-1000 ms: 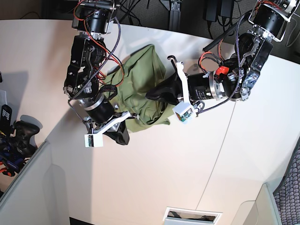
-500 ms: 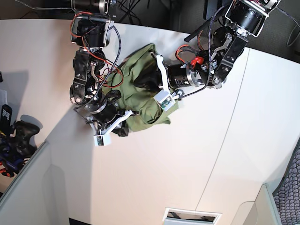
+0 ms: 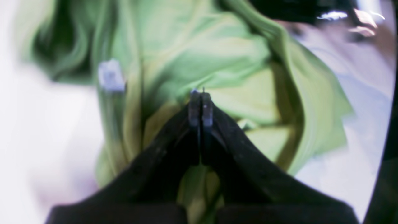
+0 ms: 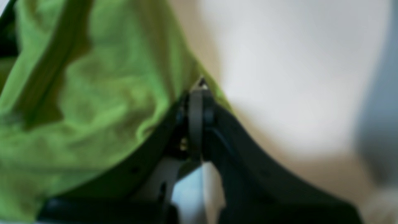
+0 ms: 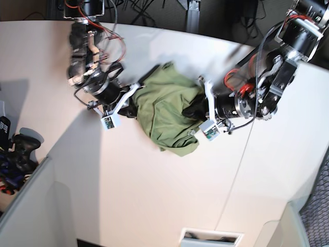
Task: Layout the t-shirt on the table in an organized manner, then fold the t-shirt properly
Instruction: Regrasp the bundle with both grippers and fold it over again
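olive cotton, the t-shirt lies bunched and creased near the middle of the table, stretched a little between both arms, so laying it out is only begun and every fold is left. a small white tag shows among the wrinkles. the left gripper and the right gripper each have jaws pressed together, apparently pinching the cloth's opposite edges.

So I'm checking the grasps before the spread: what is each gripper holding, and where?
Both grippers are shut on the t-shirt. The left gripper pinches a fold in its middle, and the right gripper pinches its edge. The shirt is bunched on the table.
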You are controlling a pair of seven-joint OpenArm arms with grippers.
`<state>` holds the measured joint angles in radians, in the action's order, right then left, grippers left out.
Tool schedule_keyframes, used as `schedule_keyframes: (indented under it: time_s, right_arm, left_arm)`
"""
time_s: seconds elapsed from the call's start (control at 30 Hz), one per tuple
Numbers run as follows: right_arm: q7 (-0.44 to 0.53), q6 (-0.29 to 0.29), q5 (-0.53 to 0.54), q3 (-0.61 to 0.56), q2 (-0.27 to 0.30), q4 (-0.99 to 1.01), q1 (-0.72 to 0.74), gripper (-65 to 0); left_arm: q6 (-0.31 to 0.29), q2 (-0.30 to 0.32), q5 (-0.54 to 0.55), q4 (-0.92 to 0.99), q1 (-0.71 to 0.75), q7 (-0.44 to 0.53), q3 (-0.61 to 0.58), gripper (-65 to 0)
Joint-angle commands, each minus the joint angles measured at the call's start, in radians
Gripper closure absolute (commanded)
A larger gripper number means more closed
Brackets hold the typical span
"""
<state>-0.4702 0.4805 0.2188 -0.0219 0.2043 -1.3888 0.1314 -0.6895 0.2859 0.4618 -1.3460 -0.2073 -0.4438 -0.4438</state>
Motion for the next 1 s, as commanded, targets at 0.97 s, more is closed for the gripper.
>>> schedule_keyframes:
  time_s: [0.97]
  right_arm:
    - [0.005, 0.006, 0.042, 0.133, -0.209, -0.283, 0.029, 0.0]
  left_arm:
    - [-0.009, 0.064, 0.112, -0.129, -0.116, -0.076, 0.006, 0.0]
